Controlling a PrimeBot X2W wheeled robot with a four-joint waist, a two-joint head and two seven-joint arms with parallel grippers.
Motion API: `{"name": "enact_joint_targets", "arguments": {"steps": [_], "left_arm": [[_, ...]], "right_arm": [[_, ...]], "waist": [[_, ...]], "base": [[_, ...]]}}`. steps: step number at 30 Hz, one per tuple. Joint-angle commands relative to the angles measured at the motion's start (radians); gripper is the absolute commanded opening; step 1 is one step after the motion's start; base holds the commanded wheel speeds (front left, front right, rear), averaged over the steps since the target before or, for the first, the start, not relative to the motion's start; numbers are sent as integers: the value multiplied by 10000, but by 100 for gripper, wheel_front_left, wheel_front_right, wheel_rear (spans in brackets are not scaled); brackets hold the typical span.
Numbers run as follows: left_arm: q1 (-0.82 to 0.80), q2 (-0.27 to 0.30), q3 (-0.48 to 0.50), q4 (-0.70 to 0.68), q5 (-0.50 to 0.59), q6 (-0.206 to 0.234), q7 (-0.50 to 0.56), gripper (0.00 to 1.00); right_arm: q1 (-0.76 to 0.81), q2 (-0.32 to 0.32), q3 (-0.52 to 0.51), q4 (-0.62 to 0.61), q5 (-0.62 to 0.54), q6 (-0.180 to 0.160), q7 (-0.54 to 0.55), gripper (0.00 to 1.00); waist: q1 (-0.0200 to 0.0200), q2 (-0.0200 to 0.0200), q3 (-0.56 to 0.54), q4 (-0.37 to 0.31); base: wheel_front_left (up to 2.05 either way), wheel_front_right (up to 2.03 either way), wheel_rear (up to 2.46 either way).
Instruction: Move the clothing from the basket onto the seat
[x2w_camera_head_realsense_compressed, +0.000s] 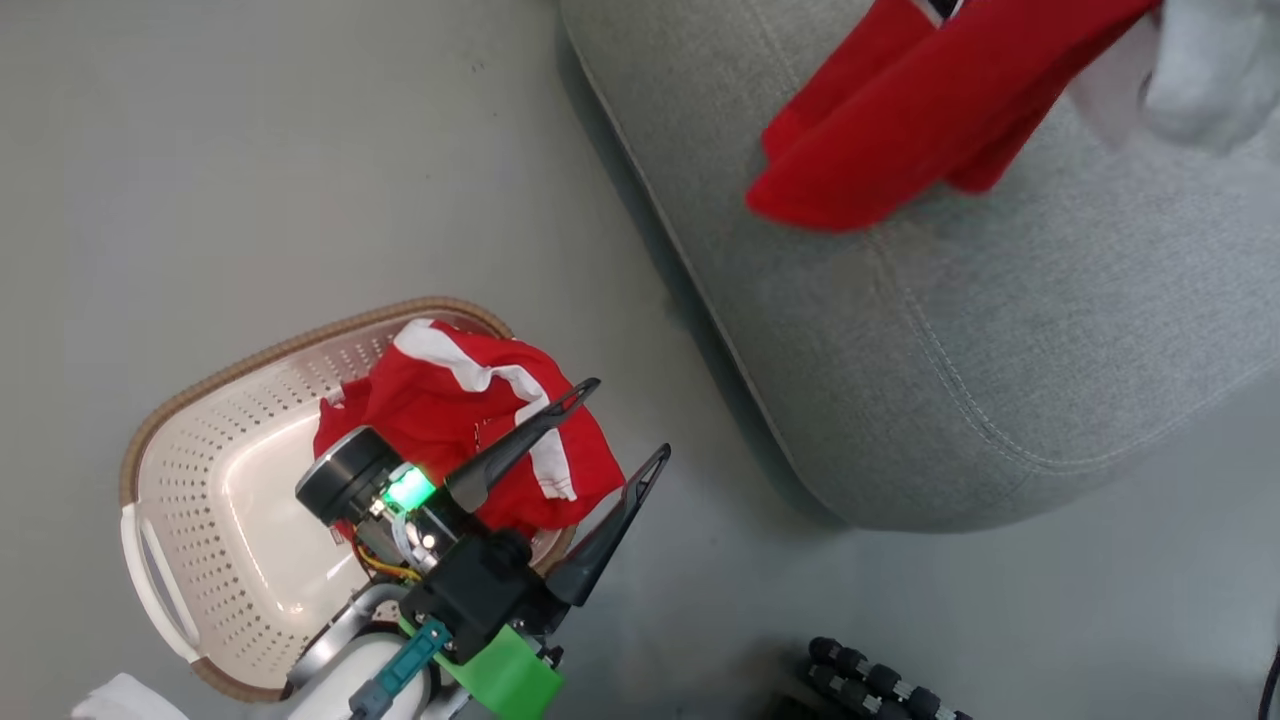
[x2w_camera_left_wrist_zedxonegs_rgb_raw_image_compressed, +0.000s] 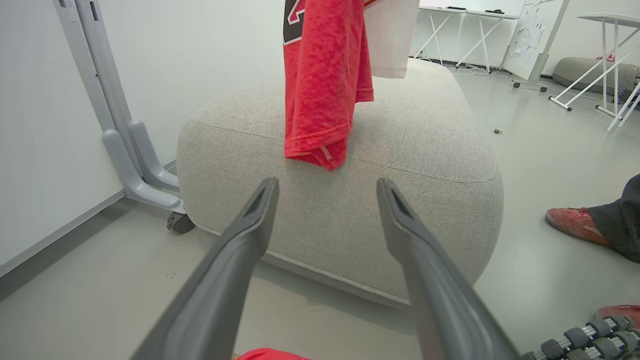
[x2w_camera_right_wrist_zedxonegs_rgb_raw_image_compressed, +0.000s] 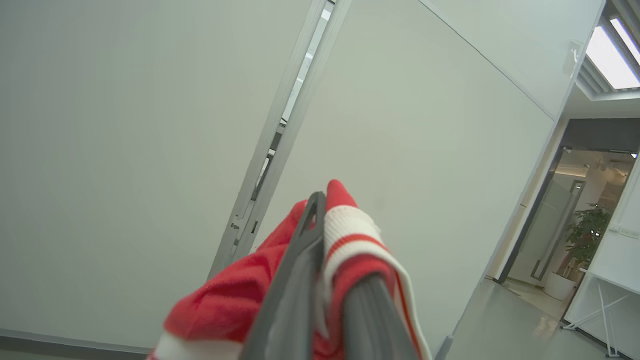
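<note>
The left gripper (x2w_camera_head_realsense_compressed: 630, 416) hung wide open over the basket (x2w_camera_head_realsense_compressed: 300, 340), where 1 striped garment (x2w_camera_head_realsense_compressed: 440, 410) lay bunched at the end nearest the seat (x2w_camera_head_realsense_compressed: 1000, 350). The right gripper (x2w_camera_right_wrist_zedxonegs_rgb_raw_image_compressed: 330, 260) was clamped on the red jersey (x2w_camera_head_realsense_compressed: 900, 130). The jersey dangled over the seat; whether its hem touched the cushion could not be told.

At 7 o'clock in the head view: cream perforated plastic basket (x2w_camera_head_realsense_compressed: 200, 520) with brown woven rim, upright. Crumpled inside, heaped toward its 3 o'clock wall: red garment with white stripes (x2w_camera_head_realsense_compressed: 450, 410). At 2 o'clock: large grey fabric seat (x2w_camera_head_realsense_compressed: 1000, 350), rounded corner, stitched seam. Above its top, hanging in loose folds: red jersey with black number (x2w_camera_head_realsense_compressed: 900, 130).
</note>
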Motion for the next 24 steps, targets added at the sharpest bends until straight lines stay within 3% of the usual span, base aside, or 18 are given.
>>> {"name": "enact_joint_targets", "arguments": {"steps": [1, 7, 13, 14, 15, 16, 17, 24], "left_arm": [[-239, 144, 63, -74, 22, -9, 52, 100], [-632, 209, 70, -183, 64, -7, 52, 100], [-929, -108, -31, 87, 35, 44, -65, 100], [-962, -168, -52, 153, 28, 59, -87, 100], [-986, -272, -57, 228, -17, 96, -107, 100], [-1001, -365, -52, 301, -68, 105, -118, 100], [-1019, -459, -44, 398, -104, 115, -132, 100], [-790, -1072, 128, 1042, -277, 374, -189, 100]], "right_arm": [[-462, -252, -182, 349, 49, -14, -16, 0], [-1577, -776, -964, 2596, -680, -14, -12, 0], [-622, -432, -1947, 4935, -1516, -14, -11, 0], [-423, -413, -2072, 5170, -1626, -14, -11, 7], [-152, -336, -2301, 5441, -1683, -14, -11, 38], [42, -242, -2577, 5557, -1652, -14, -11, 45], [260, -89, -2901, 5557, -1622, -14, -13, 100], [2715, 901, -3415, 4186, -1963, -14, -10, 100]], "waist": [[-1, -1, 827, 444], [-1, -1, 1517, 899], [-1, -1, 1596, 1337], [-1, -1, 1565, 1412], [-1, -1, 1509, 1508], [-1, -1, 1454, 1590], [-1, -1, 1380, 1662], [-1, -1, 374, 1743]], "base": [[0, 0, 0], [0, 0, 0], [0, 0, 0], [0, 0, 0], [0, 0, 0], [0, 0, 0], [0, 0, 0], [0, 0, 0]]}}
